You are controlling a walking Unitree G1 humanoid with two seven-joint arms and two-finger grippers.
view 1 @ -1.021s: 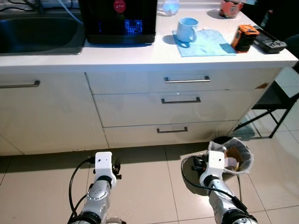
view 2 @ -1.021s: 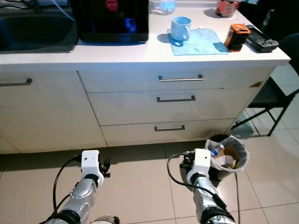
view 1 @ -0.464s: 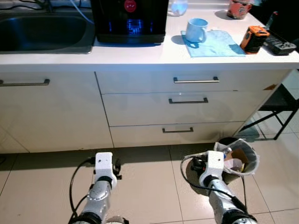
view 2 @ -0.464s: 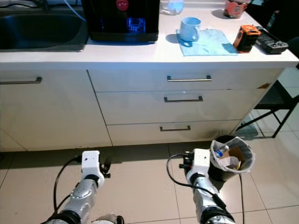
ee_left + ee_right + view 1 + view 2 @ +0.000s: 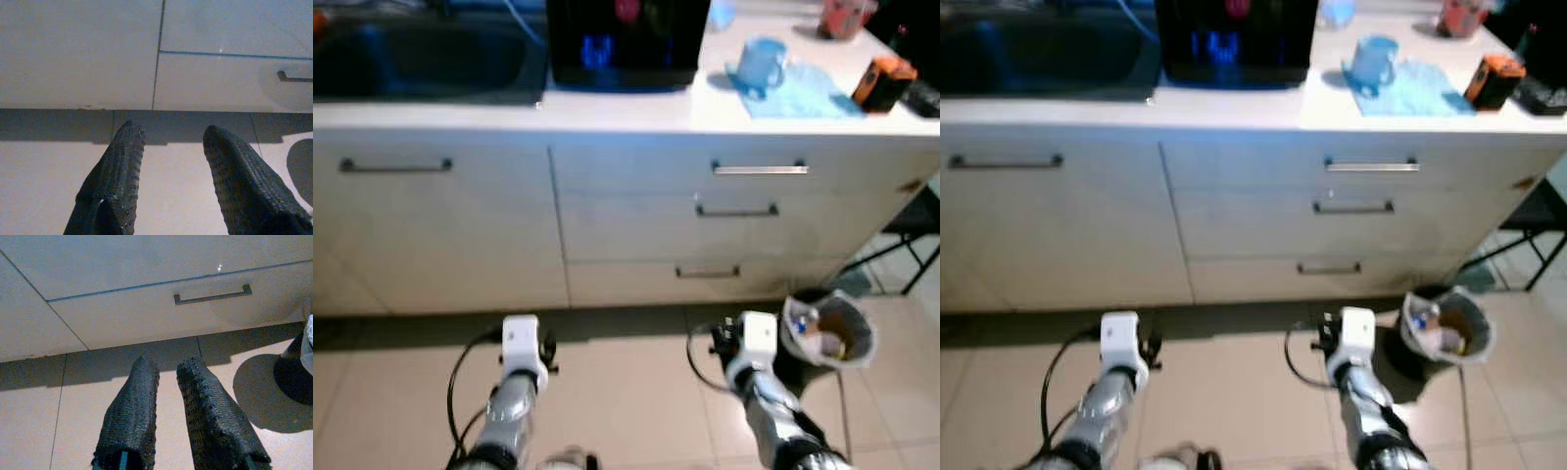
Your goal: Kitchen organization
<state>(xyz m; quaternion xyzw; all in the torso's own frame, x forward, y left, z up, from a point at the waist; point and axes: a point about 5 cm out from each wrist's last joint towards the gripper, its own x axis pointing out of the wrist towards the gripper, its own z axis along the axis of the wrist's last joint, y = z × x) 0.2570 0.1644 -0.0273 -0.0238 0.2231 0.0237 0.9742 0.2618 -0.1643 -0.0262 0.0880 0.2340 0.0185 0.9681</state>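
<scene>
One counter [image 5: 636, 110] runs across, with one sink [image 5: 421, 59] sunk into it. On top I count one black machine [image 5: 626, 39], one blue mug [image 5: 762, 65], one blue cloth [image 5: 803, 93] and one orange gadget [image 5: 881, 83]. Below are three stacked drawers [image 5: 749, 211], each with one handle, plus one cupboard door [image 5: 396, 225]. One lined bin [image 5: 830, 333] stands on the floor. The picture is blurred, so there may be more small items at the back edge.

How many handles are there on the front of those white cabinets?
4. One long handle sits on the left cabinet door under the sink. Three are stacked on the drawers to the right: top, middle, bottom. More may lie beyond the frame.
</scene>
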